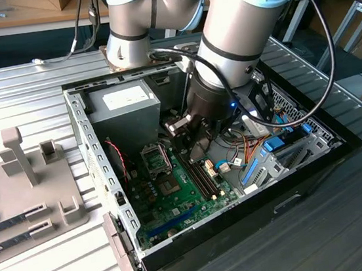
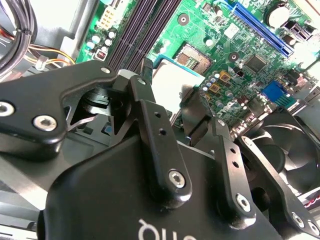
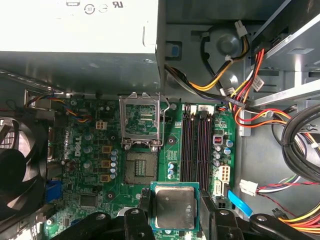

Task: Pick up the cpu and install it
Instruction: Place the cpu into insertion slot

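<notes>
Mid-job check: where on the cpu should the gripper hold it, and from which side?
Probably by two opposite edges, coming from the lid side: the cpu is thin, flat and square, so only its edges give parallel faces. In the first wrist view the gripper pinches it that way.

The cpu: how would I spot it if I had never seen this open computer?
Look inside the open computer case, over its green motherboard. Held between the two black fingers of the gripper is the cpu, a flat square with a green rim and a dull silver lid. The empty socket nearby is brownish and fixed to the board.
</notes>
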You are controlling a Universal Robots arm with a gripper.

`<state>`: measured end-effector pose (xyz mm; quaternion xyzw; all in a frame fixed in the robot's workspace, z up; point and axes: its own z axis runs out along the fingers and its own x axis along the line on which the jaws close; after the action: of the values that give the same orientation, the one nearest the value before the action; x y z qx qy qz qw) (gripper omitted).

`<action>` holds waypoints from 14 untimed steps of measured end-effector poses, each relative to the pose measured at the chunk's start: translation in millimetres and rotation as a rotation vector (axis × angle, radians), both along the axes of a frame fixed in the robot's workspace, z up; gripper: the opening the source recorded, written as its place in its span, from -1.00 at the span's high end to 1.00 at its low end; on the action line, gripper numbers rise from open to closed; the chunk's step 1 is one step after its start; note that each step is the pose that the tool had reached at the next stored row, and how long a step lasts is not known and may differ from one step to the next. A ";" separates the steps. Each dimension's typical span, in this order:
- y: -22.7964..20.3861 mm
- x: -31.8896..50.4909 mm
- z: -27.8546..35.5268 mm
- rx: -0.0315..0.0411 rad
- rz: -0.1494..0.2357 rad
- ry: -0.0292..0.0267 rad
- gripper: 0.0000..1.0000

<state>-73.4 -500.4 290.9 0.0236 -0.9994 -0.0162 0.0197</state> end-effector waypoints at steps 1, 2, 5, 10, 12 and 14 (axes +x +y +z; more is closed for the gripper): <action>0.0 -0.1 -0.1 0.0000 0.000 0.0000 0.05; 0.0 -0.3 -0.2 0.0000 0.000 -0.0001 0.05; 0.0 -0.8 -0.4 0.0000 0.000 0.0000 0.05; 0.0 -1.5 -0.9 0.0000 0.000 0.0000 0.05; 0.0 -1.8 -1.1 0.0000 0.000 0.0000 0.05; 0.0 -2.1 -1.5 0.0000 0.000 0.0000 0.05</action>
<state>-75.6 -500.4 289.4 0.0236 -0.9994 -0.0162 0.0197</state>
